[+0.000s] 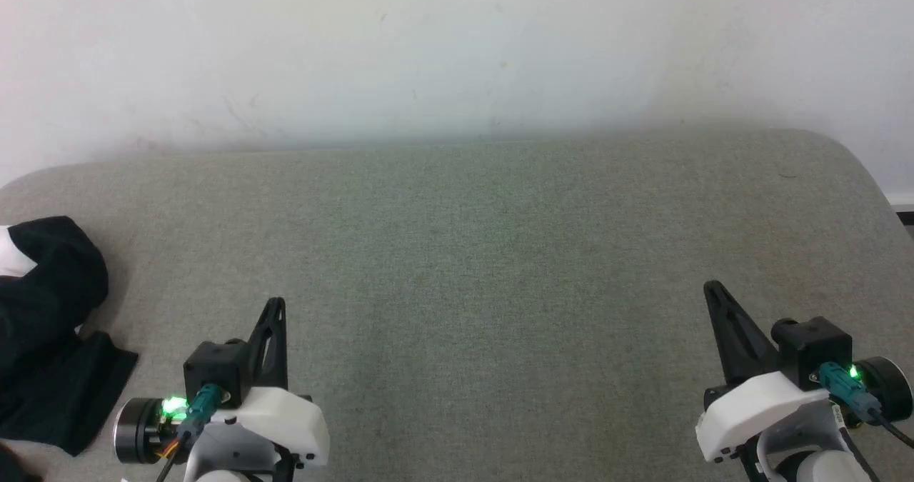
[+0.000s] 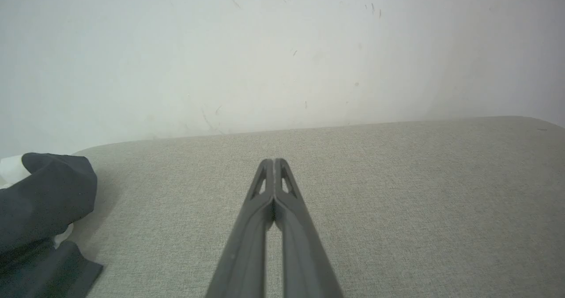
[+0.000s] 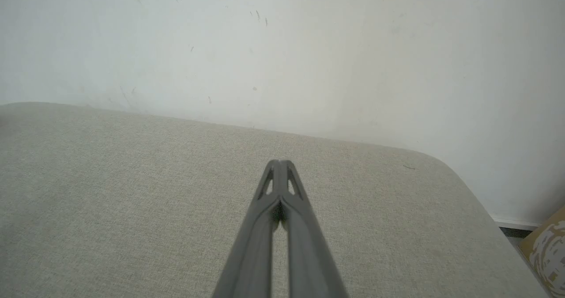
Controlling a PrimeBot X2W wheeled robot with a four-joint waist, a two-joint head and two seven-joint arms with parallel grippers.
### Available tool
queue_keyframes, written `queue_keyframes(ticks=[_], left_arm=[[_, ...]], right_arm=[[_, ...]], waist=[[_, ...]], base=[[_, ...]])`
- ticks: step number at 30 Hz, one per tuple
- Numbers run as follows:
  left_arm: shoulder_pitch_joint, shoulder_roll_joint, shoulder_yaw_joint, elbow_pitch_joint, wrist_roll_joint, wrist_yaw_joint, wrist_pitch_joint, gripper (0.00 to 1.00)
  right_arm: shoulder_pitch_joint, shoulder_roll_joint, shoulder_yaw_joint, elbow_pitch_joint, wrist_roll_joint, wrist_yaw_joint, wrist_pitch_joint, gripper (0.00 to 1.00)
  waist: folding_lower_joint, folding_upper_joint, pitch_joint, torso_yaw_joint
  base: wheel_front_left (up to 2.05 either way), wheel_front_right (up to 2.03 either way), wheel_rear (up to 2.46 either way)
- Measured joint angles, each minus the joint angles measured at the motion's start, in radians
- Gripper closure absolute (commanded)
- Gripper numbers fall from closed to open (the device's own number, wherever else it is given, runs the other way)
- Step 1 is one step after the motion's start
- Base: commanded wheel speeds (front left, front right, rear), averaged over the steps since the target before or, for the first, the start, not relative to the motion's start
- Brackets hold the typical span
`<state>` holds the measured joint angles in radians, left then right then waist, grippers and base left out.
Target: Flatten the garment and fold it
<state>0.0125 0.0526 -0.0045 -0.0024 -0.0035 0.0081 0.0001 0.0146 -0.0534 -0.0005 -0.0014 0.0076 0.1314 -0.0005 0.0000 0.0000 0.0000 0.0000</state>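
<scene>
1. The task looks barely begun. The garment [image 1: 50, 339] lies crumpled at the left edge of the grey fabric surface [image 1: 500, 239], partly cut off by the head view. Mostly black cloth shows, with a little white.
2. The left gripper [image 1: 277, 303] has its jaws pressed together on nothing. It hovers just right of the garment, not touching it.
3. The right gripper [image 1: 710, 287] is likewise closed and empty, well apart from the garment at the near right.
4. Next, I judge, the left jaws must part and reach left for a cloth edge. The heap can then be dragged toward the open middle to spread.
5. The pale wall [image 1: 428, 53] borders the far side. A tan patterned object [image 3: 545, 245] sits beyond the right end, too cropped to identify. Nothing blocks the reach.
</scene>
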Motion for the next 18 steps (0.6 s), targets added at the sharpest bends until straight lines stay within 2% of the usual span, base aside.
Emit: queue_keyframes(ticks=[5, 6, 7, 8, 9, 18], left_arm=[[0.000, 0.000, 0.000, 0.000, 0.000, 0.000, 0.000, 1.00], [0.000, 0.000, 0.000, 0.000, 0.000, 0.000, 0.000, 0.00], [0.000, 0.000, 0.000, 0.000, 0.000, 0.000, 0.000, 0.00], [0.000, 0.000, -0.001, 0.000, 0.000, 0.000, 0.000, 1.00], [0.000, 0.000, -0.001, 0.000, 0.000, 0.000, 0.000, 0.00], [0.001, 0.000, -0.001, -0.002, 0.000, 0.000, -0.002, 0.00]], right_arm=[[0.000, 0.000, 0.000, 0.000, 0.000, 0.000, 0.000, 1.00], [0.000, 0.000, 0.000, 0.000, 0.000, 0.000, 0.000, 0.00], [0.000, 0.000, 0.000, 0.000, 0.000, 0.000, 0.000, 0.00], [0.001, 0.000, 0.000, 0.000, 0.000, 0.000, 0.000, 1.00], [0.001, -0.001, 0.000, 0.000, 0.000, 0.000, 0.000, 0.00], [0.002, -0.001, -0.007, 0.000, 0.002, 0.000, -0.003, 0.00]], waist=[[0.0000, 0.0000, 0.000, 0.000], [0.0000, 0.0000, 0.000, 0.000], [0.0000, 0.0000, 0.000, 0.000], [0.0000, 0.0000, 0.000, 0.000], [0.0000, 0.0000, 0.000, 0.000], [0.0000, 0.0000, 0.000, 0.000]], base=[[0.00, 0.00, 0.00], [0.00, 0.00, 0.00], [0.00, 0.00, 0.00], [0.00, 0.00, 0.00], [0.00, 0.00, 0.00], [0.00, 0.00, 0.00]])
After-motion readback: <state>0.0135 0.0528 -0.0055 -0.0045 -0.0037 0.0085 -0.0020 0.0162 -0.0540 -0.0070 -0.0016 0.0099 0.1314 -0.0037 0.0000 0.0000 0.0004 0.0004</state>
